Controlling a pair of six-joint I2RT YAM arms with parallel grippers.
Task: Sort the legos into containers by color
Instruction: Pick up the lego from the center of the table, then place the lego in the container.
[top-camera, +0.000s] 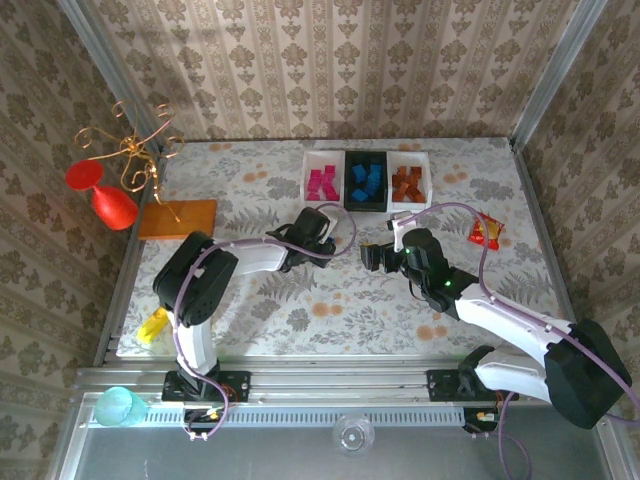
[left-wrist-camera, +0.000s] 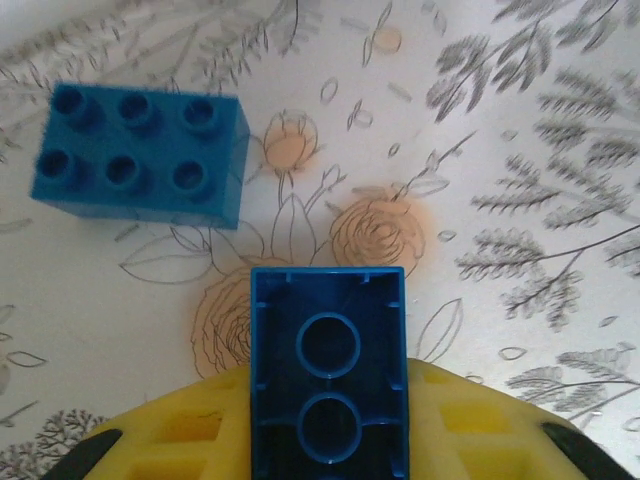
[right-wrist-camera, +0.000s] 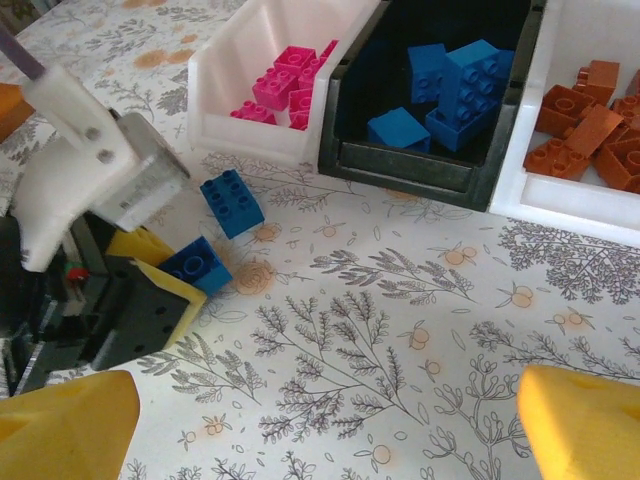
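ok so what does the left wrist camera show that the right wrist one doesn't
Left wrist: a close look at the hollow underside of the held blue brick, pinched in the left gripper. Right wrist: a white tray of pink bricks, a black tray of blue bricks, a second white tray of orange bricks, and the open right gripper. Both: that held brick and a loose blue brick lying studs-up on the flowered cloth, apart from it.
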